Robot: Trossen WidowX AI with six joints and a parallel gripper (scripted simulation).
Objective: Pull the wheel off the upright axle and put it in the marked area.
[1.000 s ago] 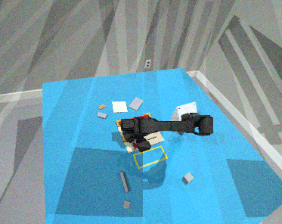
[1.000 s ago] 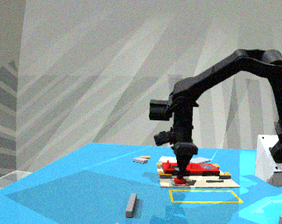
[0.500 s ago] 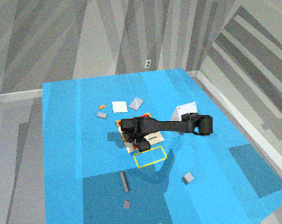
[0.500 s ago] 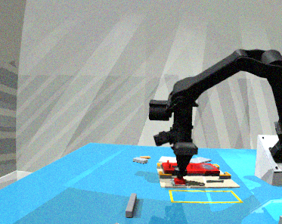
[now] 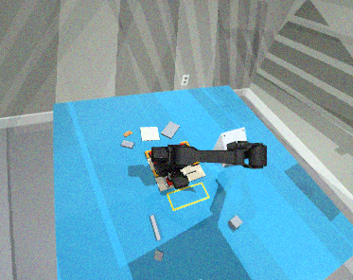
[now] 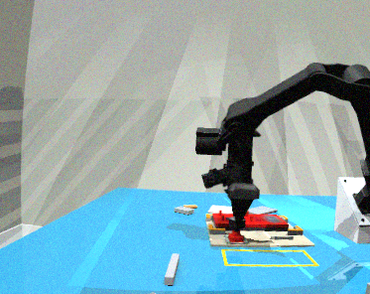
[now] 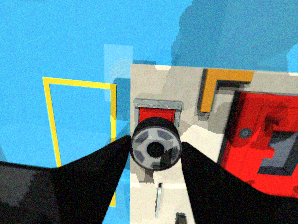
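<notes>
The two dark fingers were seen pressed against opposite sides of the wheel [image 7: 155,148], so the gripper [image 7: 155,150] was judged to be clamped on it rather than merely straddling it. In the wrist view the wheel's hub hole faced straight up toward the camera, so its axis was taken to run vertically, in line with the upright axle, which was itself hidden beneath the wheel. The wheel sat over the pale base board [image 7: 145,200], just in front of a small red block [image 7: 157,113]. The yellow-outlined marked area [image 7: 80,125] lay immediately beside the board's edge, to the left in the wrist view. A straight upward pull along the axle was therefore judged necessary first, followed by a short sideways carry over the board's edge to the outline
</notes>
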